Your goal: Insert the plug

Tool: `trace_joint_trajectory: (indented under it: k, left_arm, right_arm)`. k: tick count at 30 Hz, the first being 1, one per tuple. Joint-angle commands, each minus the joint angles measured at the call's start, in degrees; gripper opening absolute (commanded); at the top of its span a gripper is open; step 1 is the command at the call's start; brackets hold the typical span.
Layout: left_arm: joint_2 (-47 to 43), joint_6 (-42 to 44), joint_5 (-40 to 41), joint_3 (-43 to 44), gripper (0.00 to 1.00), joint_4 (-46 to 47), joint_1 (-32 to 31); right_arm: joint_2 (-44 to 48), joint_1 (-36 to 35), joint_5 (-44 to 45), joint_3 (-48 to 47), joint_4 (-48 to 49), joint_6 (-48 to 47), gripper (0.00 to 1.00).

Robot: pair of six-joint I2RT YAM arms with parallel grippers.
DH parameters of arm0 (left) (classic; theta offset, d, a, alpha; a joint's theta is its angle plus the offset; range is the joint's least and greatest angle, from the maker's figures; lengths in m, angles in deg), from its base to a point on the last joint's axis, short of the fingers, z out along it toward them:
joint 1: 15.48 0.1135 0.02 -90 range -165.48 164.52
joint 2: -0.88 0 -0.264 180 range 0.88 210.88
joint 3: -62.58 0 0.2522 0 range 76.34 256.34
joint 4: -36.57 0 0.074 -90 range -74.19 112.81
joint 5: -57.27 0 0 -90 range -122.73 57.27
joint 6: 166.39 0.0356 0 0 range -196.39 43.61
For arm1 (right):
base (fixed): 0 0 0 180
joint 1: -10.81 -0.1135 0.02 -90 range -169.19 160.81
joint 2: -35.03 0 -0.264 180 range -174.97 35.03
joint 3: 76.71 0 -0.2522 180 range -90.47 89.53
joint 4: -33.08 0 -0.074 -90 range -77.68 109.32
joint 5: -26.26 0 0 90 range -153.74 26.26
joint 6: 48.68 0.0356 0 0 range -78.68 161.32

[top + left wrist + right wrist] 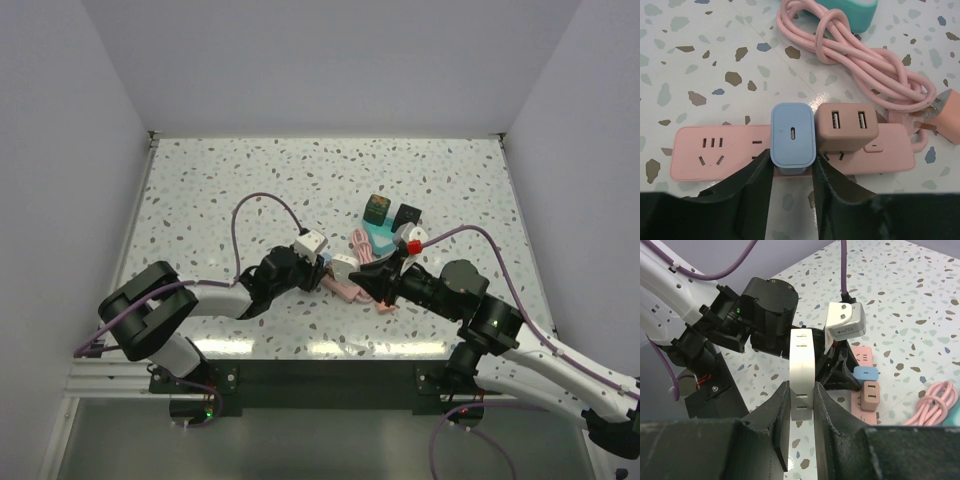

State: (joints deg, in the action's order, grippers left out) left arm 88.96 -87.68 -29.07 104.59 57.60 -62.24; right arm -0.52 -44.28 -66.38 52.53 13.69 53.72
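Plug (802,365) sits clamped edge-on in right gripper (801,390), off the table. We judge it light, rigid, slick plastic, so flat faces suit pinching. Left gripper (792,162) pinches blue charger (792,135) on pink power strip (715,157).

Bright, even overhead light fills all 3 views, leaving only soft, short shadows on the table (200,180) and a faint sheen on it behind the blue charger (792,135). In the 2 wrist views the near fingers (775,440) are dark and blurred while the plug (802,375) stays sharp, and straight edges bow slightly.
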Motion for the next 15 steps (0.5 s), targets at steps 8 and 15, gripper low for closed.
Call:
trace_joint_trajectory:
  k: [8,15]
  left_arm:
    - [4.8,0.1,5.4,4.0,0.07,6.3,-1.3]
    - [2.7,-10.0,20.3,4.4,0.00,-0.2,-1.2]
  right_arm:
    - [0.6,0.1,1.5,-0.7,0.4,-1.3,0.00]
    - [0.3,0.2,1.6,-0.4,0.8,-1.3,0.00]
